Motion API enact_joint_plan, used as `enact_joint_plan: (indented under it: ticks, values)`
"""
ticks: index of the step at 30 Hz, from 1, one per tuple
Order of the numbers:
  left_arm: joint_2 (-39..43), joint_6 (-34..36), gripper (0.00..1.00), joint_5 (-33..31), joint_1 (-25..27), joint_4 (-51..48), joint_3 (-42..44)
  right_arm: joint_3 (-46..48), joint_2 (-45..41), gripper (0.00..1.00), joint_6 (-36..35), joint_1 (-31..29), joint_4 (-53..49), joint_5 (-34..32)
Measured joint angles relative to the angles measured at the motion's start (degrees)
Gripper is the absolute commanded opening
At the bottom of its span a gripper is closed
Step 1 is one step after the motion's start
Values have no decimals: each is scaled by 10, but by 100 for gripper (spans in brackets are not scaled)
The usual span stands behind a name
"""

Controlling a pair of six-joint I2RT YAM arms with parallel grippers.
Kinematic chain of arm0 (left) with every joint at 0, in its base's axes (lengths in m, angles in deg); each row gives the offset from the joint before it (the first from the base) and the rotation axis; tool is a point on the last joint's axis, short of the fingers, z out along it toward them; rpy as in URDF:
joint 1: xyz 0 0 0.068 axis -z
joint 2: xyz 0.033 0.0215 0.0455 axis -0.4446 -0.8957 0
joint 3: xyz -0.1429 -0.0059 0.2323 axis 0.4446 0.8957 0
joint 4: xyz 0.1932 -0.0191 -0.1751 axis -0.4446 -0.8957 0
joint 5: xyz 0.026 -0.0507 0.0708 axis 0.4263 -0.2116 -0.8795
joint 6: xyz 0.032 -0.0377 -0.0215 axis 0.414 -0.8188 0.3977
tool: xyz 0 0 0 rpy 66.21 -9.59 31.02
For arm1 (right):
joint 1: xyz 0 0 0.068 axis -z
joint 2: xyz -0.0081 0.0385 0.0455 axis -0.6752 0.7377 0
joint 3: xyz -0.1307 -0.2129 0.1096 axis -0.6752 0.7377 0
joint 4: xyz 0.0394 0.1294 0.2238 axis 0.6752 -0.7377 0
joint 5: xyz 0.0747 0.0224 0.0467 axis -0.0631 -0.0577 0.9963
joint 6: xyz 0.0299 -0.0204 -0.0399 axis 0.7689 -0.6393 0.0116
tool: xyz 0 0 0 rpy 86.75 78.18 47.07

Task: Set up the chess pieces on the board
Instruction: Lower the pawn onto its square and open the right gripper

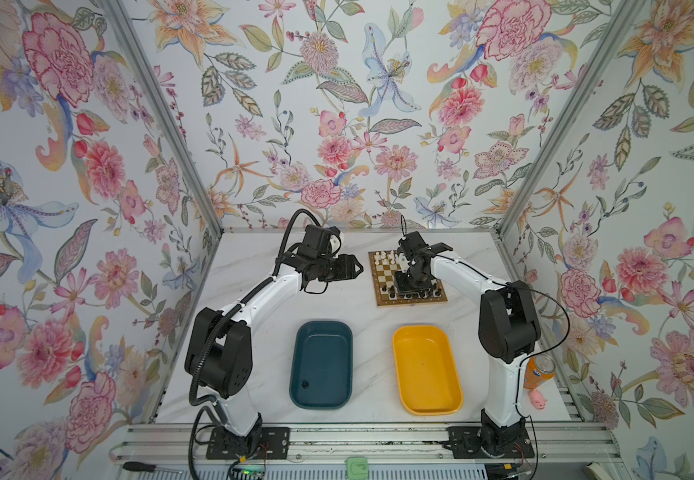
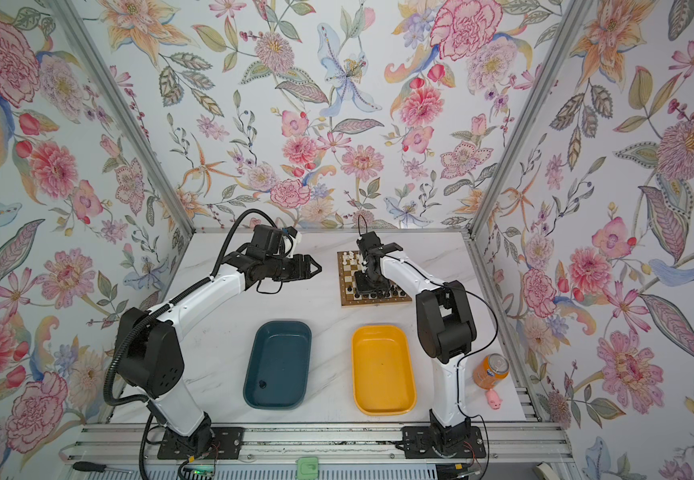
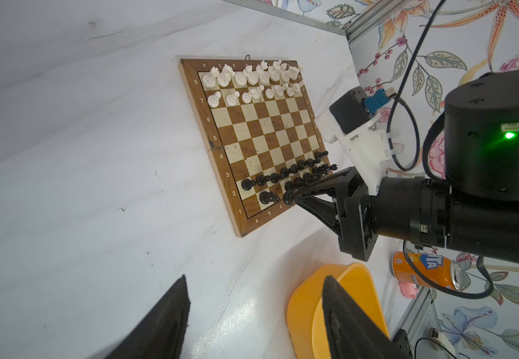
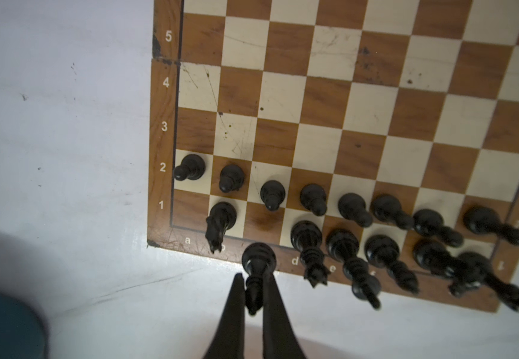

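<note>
Board: the board (image 1: 382,274) lay flat on the white table (image 1: 253,257), toward its far right, beyond the yellow tray (image 1: 426,370).
White side: the white pieces (image 3: 252,80) stood in two rows on ranks 7 and 8, along the board's far edge.
Black side: the black pieces (image 4: 354,211) filled rank 2 with pawns. A knight (image 4: 220,217) and five more stood on rank 1.
Right gripper: the right gripper (image 4: 254,276) was pinched tight on a tall black piece (image 4: 258,258), gripping its upper part, base downward.
Held piece, place: it hung over the board's near border, between the knight and the letter d. Whether its base touched the wood could not be told.
Left gripper: the left gripper (image 3: 255,278) had its fingers spread wide with nothing between them. It hovered over bare table left of the board, pointing toward it.
Trays: the teal tray (image 1: 320,357) lay beside the yellow one, nearer the arm bases. A small dark thing (image 1: 305,384) lay in it, too small to name.
Extras: an orange soda can (image 1: 538,370) and a pink toy pig (image 1: 538,400) sat by the right arm's base.
</note>
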Motion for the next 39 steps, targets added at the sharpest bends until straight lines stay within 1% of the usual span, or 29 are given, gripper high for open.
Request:
enact_joint_plan:
  ticks: [8, 20, 39]
  values:
    - [-3, 0, 68, 0, -4, -1, -3, -19, 28, 9, -4, 1, 0, 5]
    - [-18, 4, 68, 0, -14, -13, -23, -20, 30, 9, -4, 7, 0, 5]
    - [-30, 9, 68, 2, -21, -17, -32, -21, 44, 21, -9, 8, -2, 8]
